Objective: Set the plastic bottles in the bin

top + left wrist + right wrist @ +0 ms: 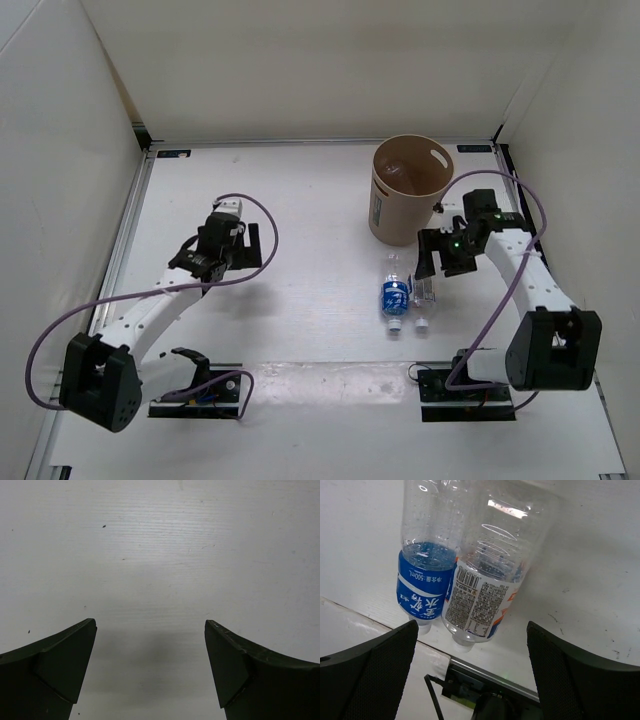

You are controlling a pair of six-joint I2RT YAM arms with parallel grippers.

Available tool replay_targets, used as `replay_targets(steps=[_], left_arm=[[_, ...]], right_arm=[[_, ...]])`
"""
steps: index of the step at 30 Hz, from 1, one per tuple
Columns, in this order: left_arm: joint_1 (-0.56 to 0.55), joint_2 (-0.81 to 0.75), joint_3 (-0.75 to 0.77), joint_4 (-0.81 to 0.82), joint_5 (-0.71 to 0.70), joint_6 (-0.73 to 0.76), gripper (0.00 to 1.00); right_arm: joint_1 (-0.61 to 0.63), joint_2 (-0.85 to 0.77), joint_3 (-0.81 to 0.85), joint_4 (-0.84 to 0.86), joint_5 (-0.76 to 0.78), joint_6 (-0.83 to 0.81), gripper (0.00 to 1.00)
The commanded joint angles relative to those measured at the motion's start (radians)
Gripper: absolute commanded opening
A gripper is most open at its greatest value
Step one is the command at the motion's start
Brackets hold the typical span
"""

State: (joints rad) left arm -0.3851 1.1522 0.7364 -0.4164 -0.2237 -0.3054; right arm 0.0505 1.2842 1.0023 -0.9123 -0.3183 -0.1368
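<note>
Two bottles in view, blue-labelled bottle [422, 587] and white-labelled bottle [480, 600], lying touching side by side on the table [300, 180], just in front of the bin [385, 220]. Right gripper [471, 626] hangs over them, jaws wide apart, empty. Left gripper [150, 622] same, over bare table. I'd centre on the white-labelled one only, pinch across its body, clear the rim before release

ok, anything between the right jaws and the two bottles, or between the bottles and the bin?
Nothing visible. Right gripper, jaws open, hangs right over the blue-labelled bottle and white-labelled bottle; only bare table lies between them and the bin.
</note>
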Motion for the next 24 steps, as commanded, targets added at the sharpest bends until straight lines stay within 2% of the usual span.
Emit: replay_targets(steps=[1, 12, 16, 24], left_arm=[[0.012, -0.063, -0.029, -0.042, -0.034, 0.018, 1.0], [0.043, -0.161, -0.083, -0.073, -0.046, 0.034, 1.0], [0.054, -0.154, -0.084, -0.068, -0.04, 0.032, 1.0], [0.078, -0.108, -0.074, -0.058, -0.025, 0.029, 1.0]], right_arm=[[0.032, 0.035, 0.027, -0.013, 0.011, 0.022, 0.9], [0.0, 0.179, 0.064, -0.031, 0.05, 0.054, 0.9], [0.029, 0.217, 0.073, -0.037, 0.059, 0.057, 0.9], [0.002, 0.294, 0.093, -0.053, 0.048, 0.06, 0.9]])
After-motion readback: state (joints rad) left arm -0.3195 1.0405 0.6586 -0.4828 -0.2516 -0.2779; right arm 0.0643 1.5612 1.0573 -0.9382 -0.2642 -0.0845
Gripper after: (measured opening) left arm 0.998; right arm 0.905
